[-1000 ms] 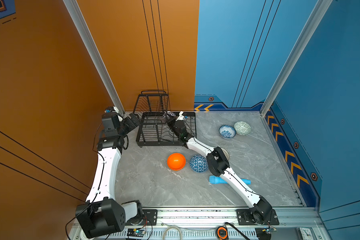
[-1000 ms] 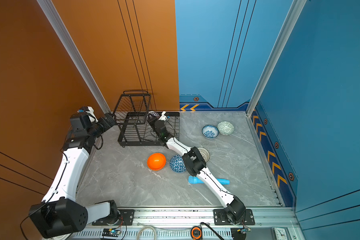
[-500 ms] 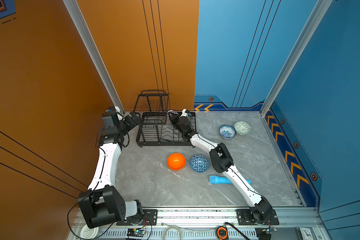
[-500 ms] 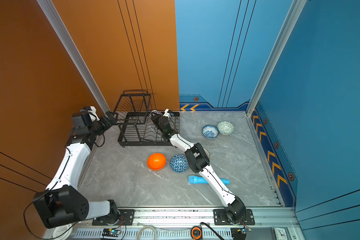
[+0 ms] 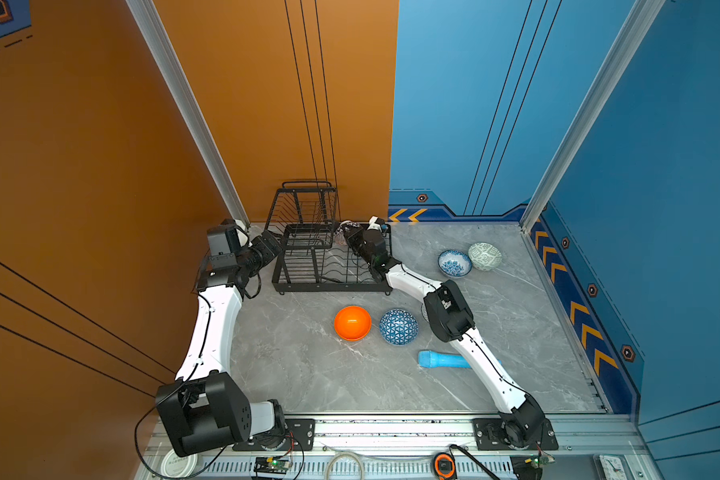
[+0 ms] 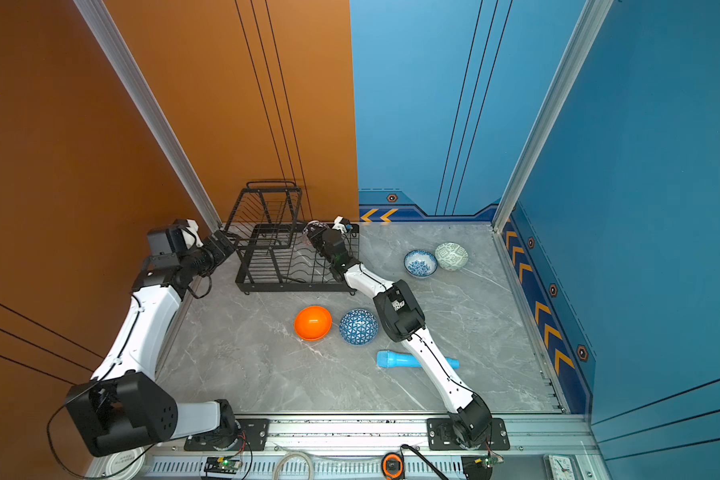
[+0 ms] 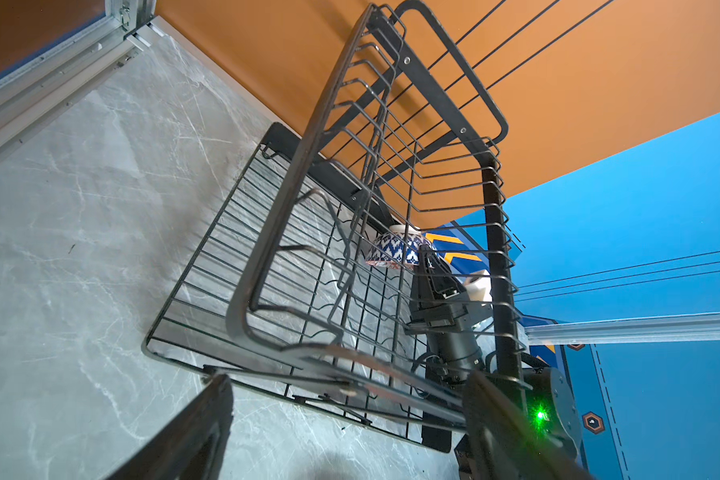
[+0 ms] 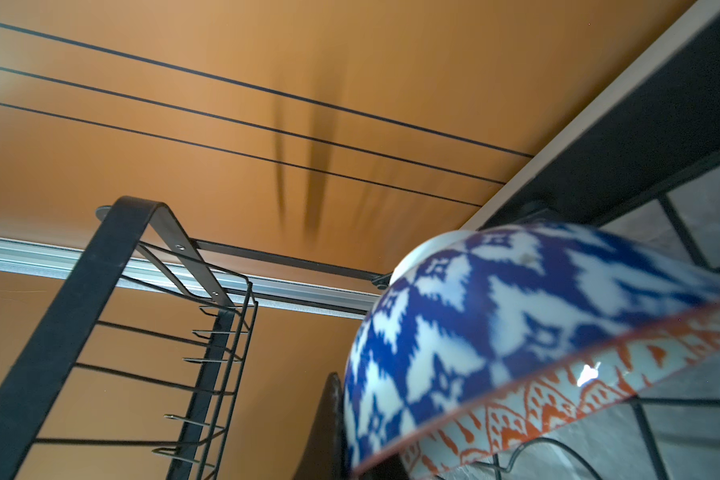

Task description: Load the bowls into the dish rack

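Over the dish rack's (image 5: 329, 288) far edge, the right gripper (image 5: 352, 237) clenches a blue-white bowl (image 8: 495, 332) for slotting, while the left gripper (image 5: 276, 244) gapes alongside.

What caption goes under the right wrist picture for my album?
Close-up: blue-and-white bowl with orange rim, in front of the black dish rack and orange wall.

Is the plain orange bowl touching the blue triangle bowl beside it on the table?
Apart. Both top views show a narrow strip of the grey table between the orange bowl and the blue triangle bowl.
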